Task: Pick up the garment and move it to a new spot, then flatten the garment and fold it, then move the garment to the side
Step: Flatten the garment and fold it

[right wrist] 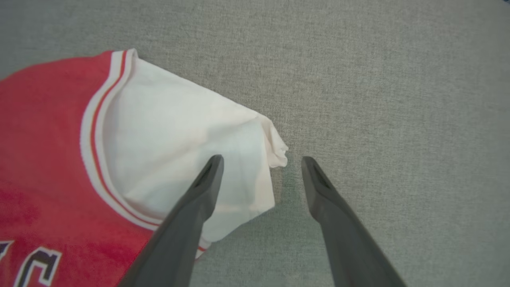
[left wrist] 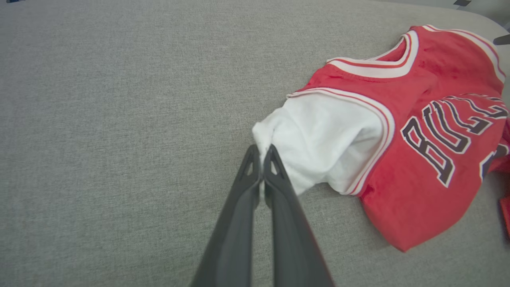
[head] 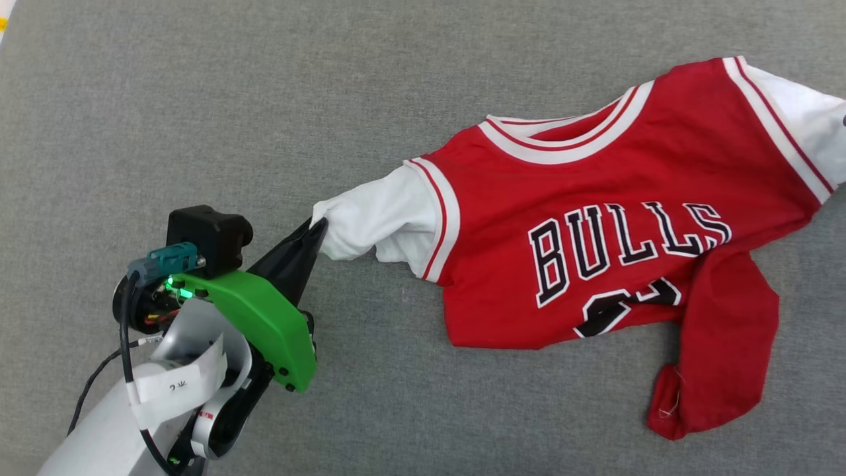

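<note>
Probably soft, light garment; left gripper clamps its nine-o'clock sleeve, right gripper gapes; take two-o'clock sleeve.

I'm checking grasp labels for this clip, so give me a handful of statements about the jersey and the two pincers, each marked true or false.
1. The left pincer is shut on the tip of a white sleeve. True.
2. The right pincer clamps the other sleeve. False: its jaws stand open and nothing is clamped.
3. The garment lies with its BULLS lettering facing up. True.
4. The garment is spread flat. False: its lower part is bunched and folded over, hiding part of the number.
5. The garment lies on a wooden table. False: it lies on a grey cloth-like surface.
</note>
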{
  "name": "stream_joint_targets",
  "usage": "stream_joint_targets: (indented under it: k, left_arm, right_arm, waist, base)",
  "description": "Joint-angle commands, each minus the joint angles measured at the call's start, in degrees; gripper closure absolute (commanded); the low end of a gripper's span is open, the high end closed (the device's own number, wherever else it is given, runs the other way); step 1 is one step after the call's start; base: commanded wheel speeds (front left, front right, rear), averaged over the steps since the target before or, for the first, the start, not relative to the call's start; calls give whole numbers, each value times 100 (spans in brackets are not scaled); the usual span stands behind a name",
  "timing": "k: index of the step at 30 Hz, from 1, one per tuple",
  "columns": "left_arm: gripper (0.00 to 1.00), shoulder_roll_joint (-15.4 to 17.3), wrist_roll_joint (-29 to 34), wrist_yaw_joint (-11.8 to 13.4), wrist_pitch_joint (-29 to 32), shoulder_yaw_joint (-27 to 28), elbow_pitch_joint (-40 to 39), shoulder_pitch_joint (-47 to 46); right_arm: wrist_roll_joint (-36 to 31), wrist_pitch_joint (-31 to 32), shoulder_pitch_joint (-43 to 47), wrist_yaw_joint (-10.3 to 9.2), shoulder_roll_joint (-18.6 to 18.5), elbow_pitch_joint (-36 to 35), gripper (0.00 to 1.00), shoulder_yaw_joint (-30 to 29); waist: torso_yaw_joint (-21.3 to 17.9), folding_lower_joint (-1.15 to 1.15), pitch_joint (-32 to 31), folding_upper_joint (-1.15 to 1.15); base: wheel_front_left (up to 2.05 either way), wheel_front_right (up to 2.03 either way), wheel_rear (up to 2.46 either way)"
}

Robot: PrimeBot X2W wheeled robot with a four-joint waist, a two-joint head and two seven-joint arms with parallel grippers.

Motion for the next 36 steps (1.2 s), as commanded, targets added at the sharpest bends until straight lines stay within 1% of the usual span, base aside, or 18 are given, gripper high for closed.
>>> stream_joint_targets:
  k: [1,6,8,14,15,16,17,20,22,24,28,36]
  left_arm:
    - [100,-60,91,-49,-57,-13,-31,-115]
    - [100,-112,124,-88,-101,-59,-65,-206]
    - [100,-128,136,-102,-118,-75,-71,-235]
    - [100,-144,146,-106,-196,-58,-20,-269]
    - [100,-146,141,-104,-205,-53,0,-266]
    - [100,-142,140,-102,-211,-50,17,-263]
    - [100,-139,139,-100,-219,-46,37,-260]
    - [100,-129,134,-90,-237,-29,86,-257]
    - [100,-126,121,-83,-249,-15,127,-250]
    - [100,-118,111,-75,-268,4,178,-237]
    - [100,-128,88,-66,-397,73,286,-207]
    - [100,12,19,-67,-460,216,463,-138]
  right_arm:
    - [-72,-12,-146,-4,-46,140,0,-6]
    - [-234,-70,-331,-4,-108,605,0,61]
    - [-282,-84,-310,-4,-166,735,0,225]
    - [104,85,-8,-4,-311,944,0,782]
    - [207,167,51,-4,-329,976,16,846]
    - [293,222,91,-4,-343,989,76,889]
    - [378,256,138,-4,-366,996,100,917]
    - [469,192,202,-4,-463,982,100,926]
    - [470,25,196,-4,-498,991,100,862]
    - [460,-194,174,-4,-502,996,100,806]
    - [564,-911,60,-4,-378,1040,100,513]
    - [642,-1804,118,-4,-586,1089,100,733]
  waist:
    - [246,-1,254,0]
    - [329,-1,387,0]
    - [351,-1,419,0]
    - [385,-1,458,0]
    - [386,-1,456,0]
    - [386,-1,451,0]
    - [384,-1,442,0]
    - [371,-1,401,0]
    - [354,-1,344,0]
    - [329,-1,261,0]
    - [260,-1,18,0]
    - [38,-1,-726,0]
  base:
    - [0,0,0]
    - [0,0,0]
    - [0,0,0]
    - [0,0,0]
    - [0,0,0]
    - [0,0,0]
    - [0,0,0]
    - [0,0,0]
    - [0,0,0]
    - [0,0,0]
    - [0,0,0]
    - [0,0,0]
